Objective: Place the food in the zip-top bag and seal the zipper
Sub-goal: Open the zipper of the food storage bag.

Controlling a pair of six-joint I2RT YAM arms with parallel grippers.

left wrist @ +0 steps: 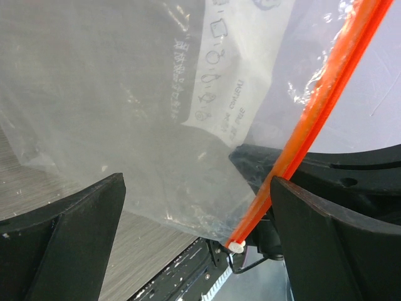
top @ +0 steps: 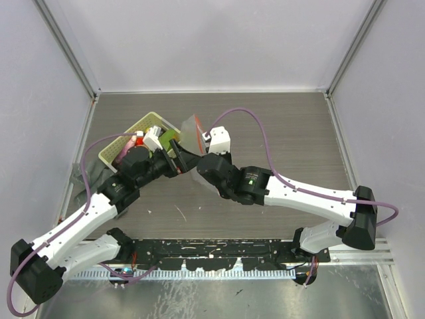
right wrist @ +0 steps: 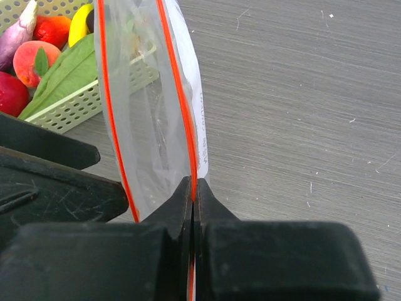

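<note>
Right gripper (right wrist: pixel 193 188): pinched together on the zipper (right wrist: pixel 178 106), at the 6 o'clock end of the mouth in the wrist view; held the bag (right wrist: pixel 147 113) up on edge above the table (right wrist: pixel 301 125).

Left gripper (left wrist: pixel 197 232): spread wide, with the zippered edge of the bag just ahead of its fingers (left wrist: pixel 62 244); gripped nothing, as far as could be told.

Showed the mouth bowed open, with the two red strips apart. Saw no food through the clear plastic.

Placed the bag, in the top view, just off centre toward 11 o'clock, with the basket (top: pixel 126 146) close beside it at 9 o'clock.

Found the food (right wrist: pixel 53 28) lying in the basket: leaf (right wrist: pixel 62 78), banana (right wrist: pixel 81 22), peach (right wrist: pixel 26 59) and others.

Judged as early: bag lifted and opened, nothing loaded yet. Left to do: move each piece in, then press the zipper shut along its length.
</note>
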